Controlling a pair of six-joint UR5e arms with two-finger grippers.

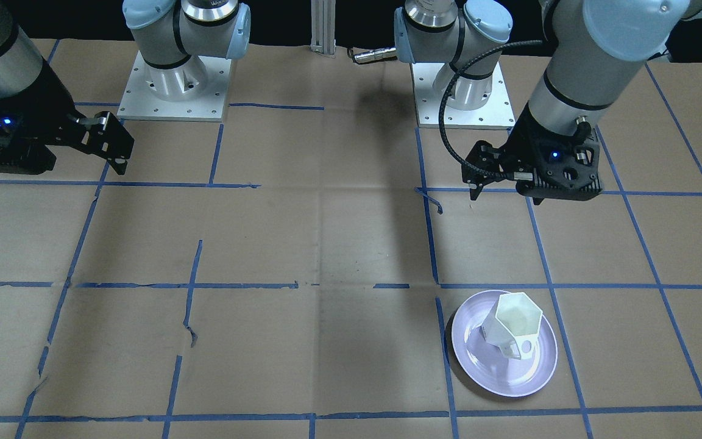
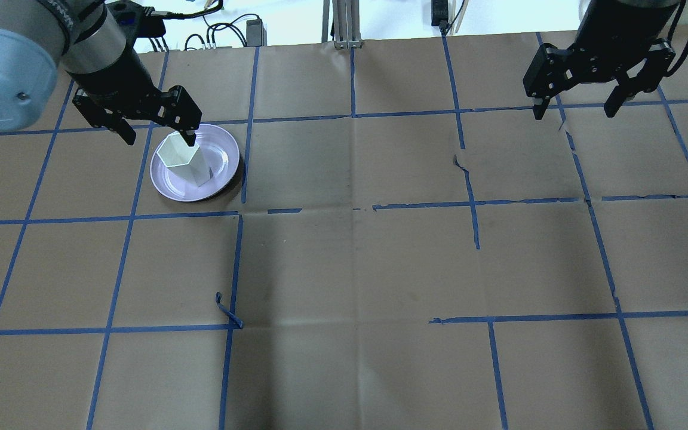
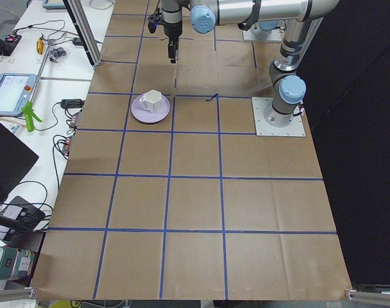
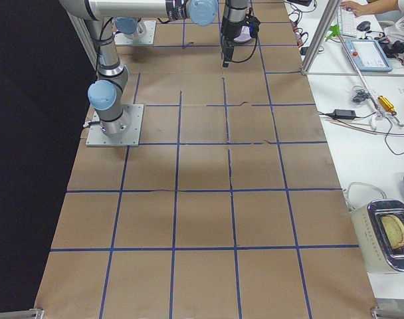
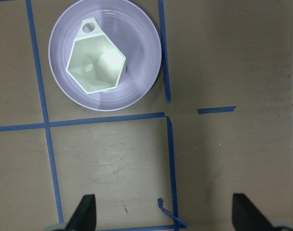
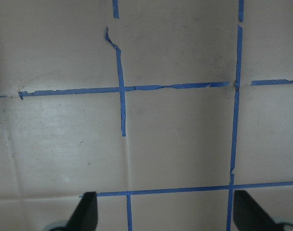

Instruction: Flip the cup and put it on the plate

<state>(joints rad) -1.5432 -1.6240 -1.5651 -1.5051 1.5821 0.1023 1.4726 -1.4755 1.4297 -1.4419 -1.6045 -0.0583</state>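
The white faceted cup (image 1: 515, 326) stands upright, mouth up, on the lavender plate (image 1: 503, 384), with its handle toward the operators' side. Both also show in the overhead view (cup (image 2: 184, 160), plate (image 2: 224, 164)) and in the left wrist view (cup (image 5: 96, 65), plate (image 5: 141, 72)). My left gripper (image 2: 160, 141) is open and empty. It hangs above the table on the robot's side of the plate (image 1: 478, 174), clear of the cup. My right gripper (image 2: 573, 112) is open and empty, far off on the other side of the table (image 1: 113, 143).
Brown paper with a blue tape grid covers the table. A loose curl of tape (image 2: 227, 310) sticks up near the middle. The two arm bases (image 1: 174, 85) stand at the robot's edge. A bench with cables and devices (image 3: 15, 90) runs along the side opposite the arm bases.
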